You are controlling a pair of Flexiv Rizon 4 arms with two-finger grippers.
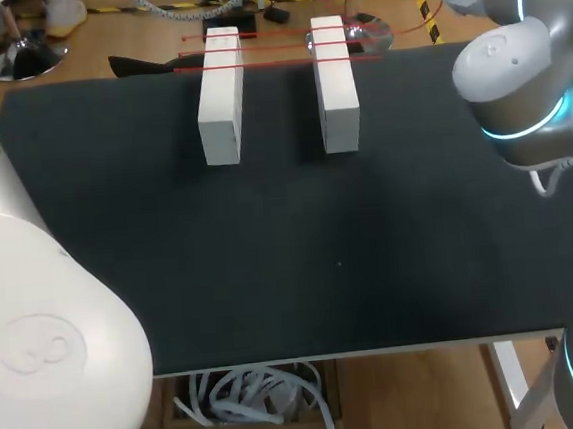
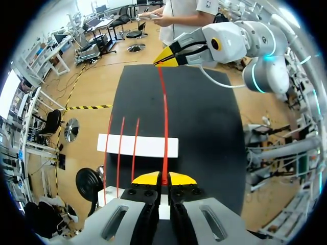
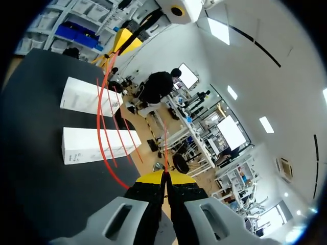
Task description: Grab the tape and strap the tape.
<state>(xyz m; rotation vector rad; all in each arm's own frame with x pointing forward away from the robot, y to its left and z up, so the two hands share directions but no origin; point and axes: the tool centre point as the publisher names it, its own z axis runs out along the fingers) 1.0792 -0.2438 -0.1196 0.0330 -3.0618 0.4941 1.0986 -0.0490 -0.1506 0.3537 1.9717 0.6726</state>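
Observation:
Two white blocks [image 1: 221,100] [image 1: 335,85] lie side by side at the far edge of the black table [image 1: 291,264], with thin red tape strips [image 1: 278,63] running across both. Neither gripper shows in the head view. In the left wrist view my left gripper [image 2: 163,178] is shut on a red tape [image 2: 165,117]. This tape stretches over a white block [image 2: 138,145] to my right gripper [image 2: 166,57] beyond the table's far end. In the right wrist view my right gripper [image 3: 164,177] is shut on the tape [image 3: 98,122], which arcs past both blocks [image 3: 94,145] to my left gripper [image 3: 122,43].
Three other red strips [image 2: 120,148] cross the block beside the held tape. The near and middle parts of the table carry nothing. My left arm's big white link [image 1: 36,337] fills the near left corner; my right arm [image 1: 517,94] stands over the right edge.

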